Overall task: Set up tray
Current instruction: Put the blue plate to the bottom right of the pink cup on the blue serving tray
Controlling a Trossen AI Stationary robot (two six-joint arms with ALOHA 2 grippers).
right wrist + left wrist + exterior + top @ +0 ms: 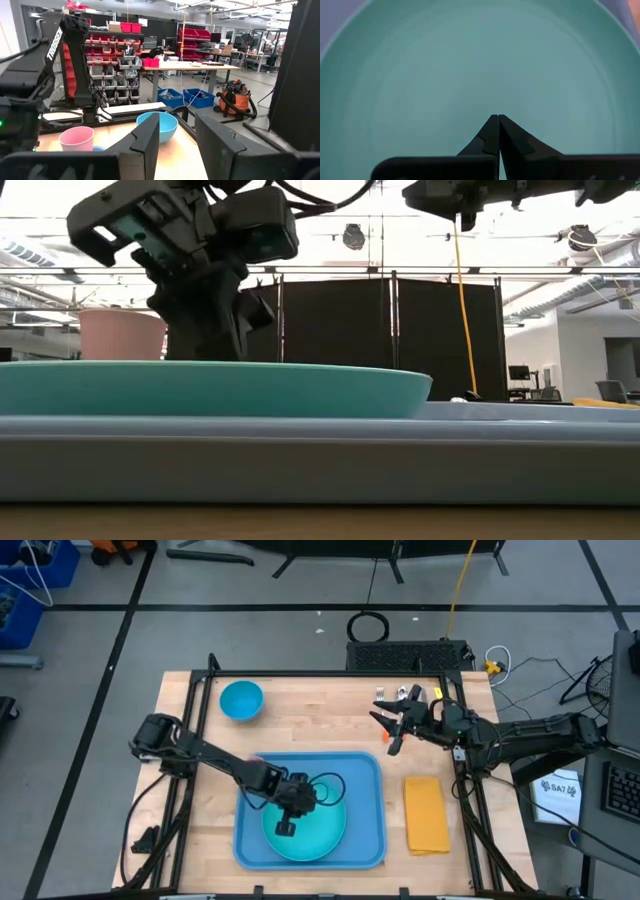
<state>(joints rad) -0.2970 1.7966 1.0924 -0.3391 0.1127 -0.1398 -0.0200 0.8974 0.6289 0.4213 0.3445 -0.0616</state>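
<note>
The large flat blue plastic tray (pixel 365 810) lies flat on the wooden bench (pixel 320 720), its long axis running left to right. The left tool (pixel 286 827), fingers together, hangs over the round turquoise plate (pixel 325 835) inside it. The right tool (pixel 392 730), fingers apart, hovers over the bench's far side.

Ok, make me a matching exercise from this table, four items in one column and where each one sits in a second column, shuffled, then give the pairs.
Items
1. turquoise plate
2. blue bowl
3. yellow napkin
4. left gripper

Places
A. on the bare wood to the right of the tray
B. lying inside the tray
C. shut, over the plate
D. near the table's far left corner

Pairs: 1-B, 2-D, 3-A, 4-C
</note>
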